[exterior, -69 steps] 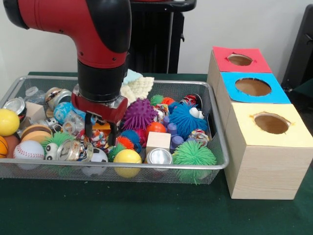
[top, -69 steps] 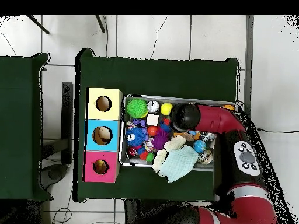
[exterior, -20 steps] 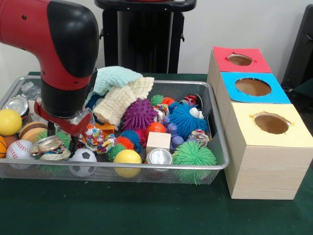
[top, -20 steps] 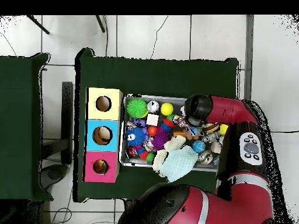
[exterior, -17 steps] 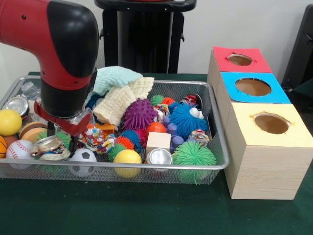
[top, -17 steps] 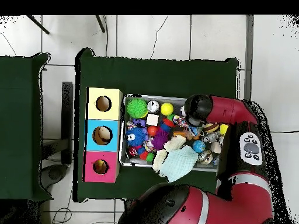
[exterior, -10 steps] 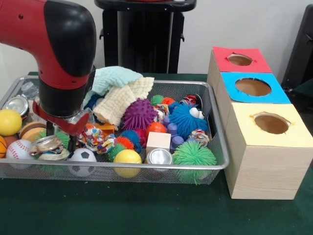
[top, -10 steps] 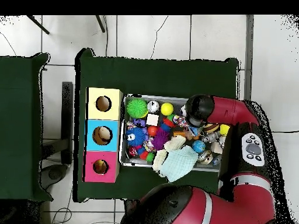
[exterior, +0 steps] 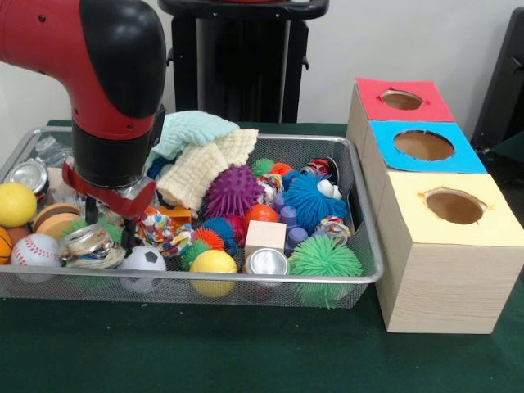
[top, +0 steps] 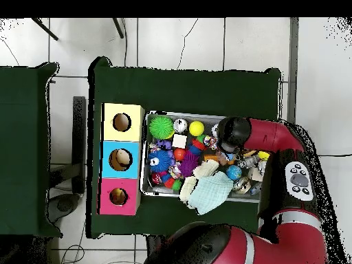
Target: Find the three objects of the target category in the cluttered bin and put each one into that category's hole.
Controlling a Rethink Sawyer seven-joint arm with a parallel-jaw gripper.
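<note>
1. Claw (exterior: pixel 108 225) in the front view hangs low in the left part of the wire bin (exterior: pixel 360 270); two dark fingers (exterior: pixel 128 232) stand apart, one on each side of a crushed metal can (exterior: pixel 90 242), with gaps showing, so the claw is spread and pinches nothing.
2. That crushed can is silvery with printed colours, dented and lying tilted on a tangle of pale rope, just left of a small soccer ball (exterior: pixel 144 260) and right of a baseball (exterior: pixel 34 250).
3. Another can (exterior: pixel 267 263) stands near the bin's front wall, its shiny round top facing up, just below a pale wooden block (exterior: pixel 265 235) and between a yellow ball (exterior: pixel 213 263) and a green spiky ball (exterior: pixel 325 260).
4. A third silvery can (exterior: pixel 26 174) lies at the far left, above a second yellow ball (exterior: pixel 15 204).
5. Folded cloths (exterior: pixel 201 147), mint and cream, rest on the heap behind a purple spiky ball (exterior: pixel 233 190).
6. Three boxes sit right of the bin, each with a round hole on top: red (exterior: pixel 403 101), blue (exterior: pixel 424 146) and yellow (exterior: pixel 454 207).
7. Seen from overhead, the arm (top: pixel 265 134) reaches across the bin's right part and its black end covers the claw, so the fingers cannot be seen there.
8. The boxes line up on the bin's left in this view, yellow (top: pixel 122 122) at top.
</note>
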